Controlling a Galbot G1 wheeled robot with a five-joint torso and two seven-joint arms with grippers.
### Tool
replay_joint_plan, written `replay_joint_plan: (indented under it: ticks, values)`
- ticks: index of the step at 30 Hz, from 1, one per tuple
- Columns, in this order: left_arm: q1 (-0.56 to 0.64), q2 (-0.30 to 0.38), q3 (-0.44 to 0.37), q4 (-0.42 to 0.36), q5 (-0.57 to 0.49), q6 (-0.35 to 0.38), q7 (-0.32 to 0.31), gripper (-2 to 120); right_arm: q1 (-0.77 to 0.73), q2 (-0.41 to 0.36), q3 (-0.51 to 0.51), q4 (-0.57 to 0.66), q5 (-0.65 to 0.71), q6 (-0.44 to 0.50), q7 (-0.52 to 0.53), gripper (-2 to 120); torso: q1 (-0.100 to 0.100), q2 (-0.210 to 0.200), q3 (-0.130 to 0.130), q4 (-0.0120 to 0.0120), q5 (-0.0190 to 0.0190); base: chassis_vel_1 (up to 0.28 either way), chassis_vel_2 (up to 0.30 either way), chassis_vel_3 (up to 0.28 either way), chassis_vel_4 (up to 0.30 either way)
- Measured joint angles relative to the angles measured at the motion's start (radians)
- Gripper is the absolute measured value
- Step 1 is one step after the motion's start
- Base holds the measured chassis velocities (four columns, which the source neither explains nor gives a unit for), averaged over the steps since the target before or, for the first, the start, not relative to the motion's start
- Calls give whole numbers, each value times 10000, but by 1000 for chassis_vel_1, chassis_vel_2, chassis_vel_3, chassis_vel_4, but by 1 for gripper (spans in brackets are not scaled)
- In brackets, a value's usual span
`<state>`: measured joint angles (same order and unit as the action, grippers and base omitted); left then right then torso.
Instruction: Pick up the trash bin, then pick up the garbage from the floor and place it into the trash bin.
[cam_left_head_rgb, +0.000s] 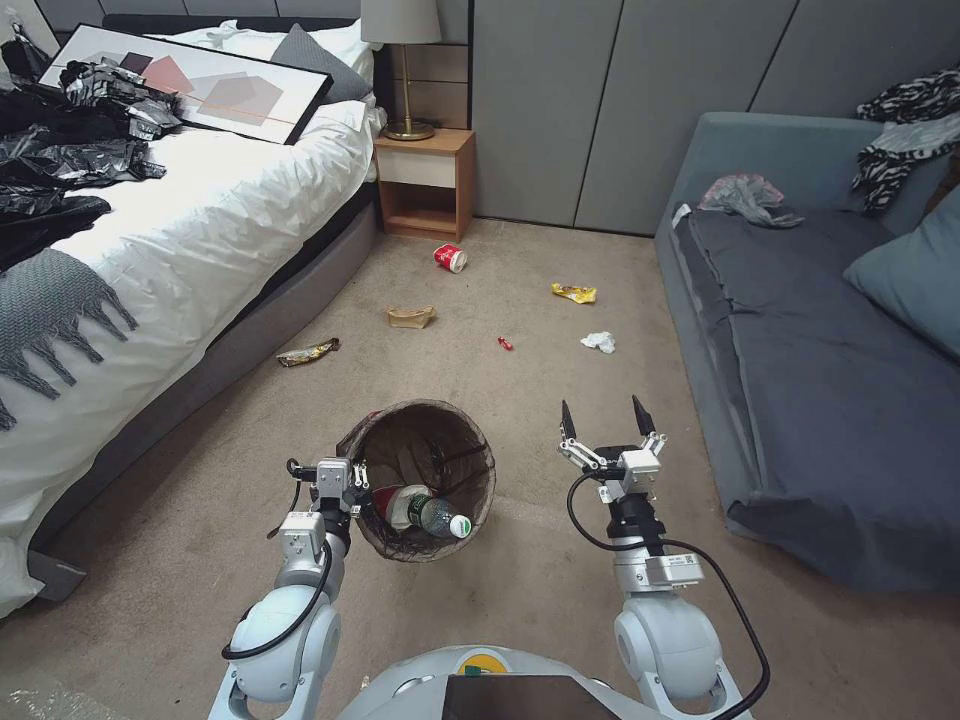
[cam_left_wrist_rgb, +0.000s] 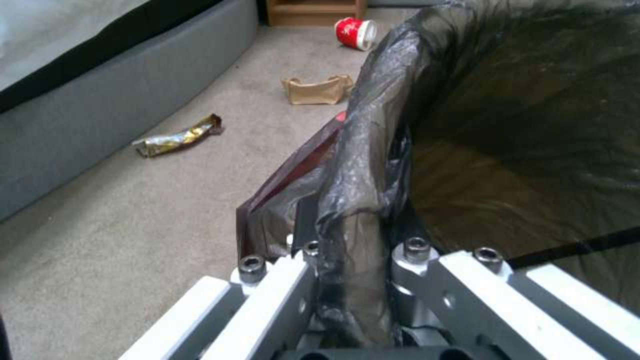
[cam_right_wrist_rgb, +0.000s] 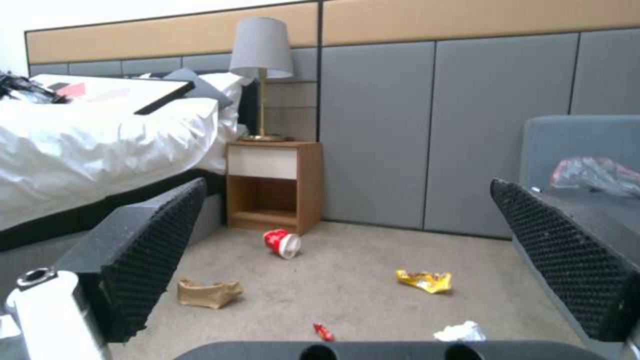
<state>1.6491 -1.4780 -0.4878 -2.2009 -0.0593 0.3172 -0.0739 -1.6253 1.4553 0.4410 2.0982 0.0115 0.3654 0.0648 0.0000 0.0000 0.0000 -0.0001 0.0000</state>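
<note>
The trash bin (cam_left_head_rgb: 420, 480), lined with a dark brown bag, hangs tilted above the carpet with a clear green-label bottle (cam_left_head_rgb: 430, 512) inside. My left gripper (cam_left_head_rgb: 350, 487) is shut on its rim; up close the bagged rim (cam_left_wrist_rgb: 363, 165) is pinched between the jaws. To the bin's right, my right gripper (cam_left_head_rgb: 605, 415) is open and holds nothing. Garbage lies on the floor ahead: a red cup (cam_left_head_rgb: 450, 258), a brown paper bag (cam_left_head_rgb: 411, 317), a yellow wrapper (cam_left_head_rgb: 574, 293), a small red wrapper (cam_left_head_rgb: 505, 343), a white tissue (cam_left_head_rgb: 598, 342) and a gold wrapper (cam_left_head_rgb: 308, 351).
The bed (cam_left_head_rgb: 200, 230) with black plastic bags (cam_left_head_rgb: 60, 150) runs along the left. A wooden nightstand (cam_left_head_rgb: 425, 180) stands at the back wall. The grey sofa (cam_left_head_rgb: 820, 380) on the right carries a grey-pink bag (cam_left_head_rgb: 745, 195). Open carpet lies between them.
</note>
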Motion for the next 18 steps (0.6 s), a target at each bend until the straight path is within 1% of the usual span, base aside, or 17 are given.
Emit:
replay_joint_plan:
  ticks: [8, 11, 18]
  values:
    - [-35, 0, 15, 18, 22, -1, 8, 3, 49, 21, 6, -42, 25, 1, 5, 100, 0, 0, 0, 2, 0, 0, 0, 0, 0]
    - [-35, 0, 15, 18, 22, -1, 9, 3, 51, 22, 6, -44, 26, 1, 5, 100, 0, 0, 0, 2, 0, -51, 40, 47, -55]
    - [-42, -2, 6, 25, 22, -2, 9, 3, 73, 38, 14, -56, 36, 2, 4, 100, -1, 0, -1, 1, 0, -139, 157, 144, -140]
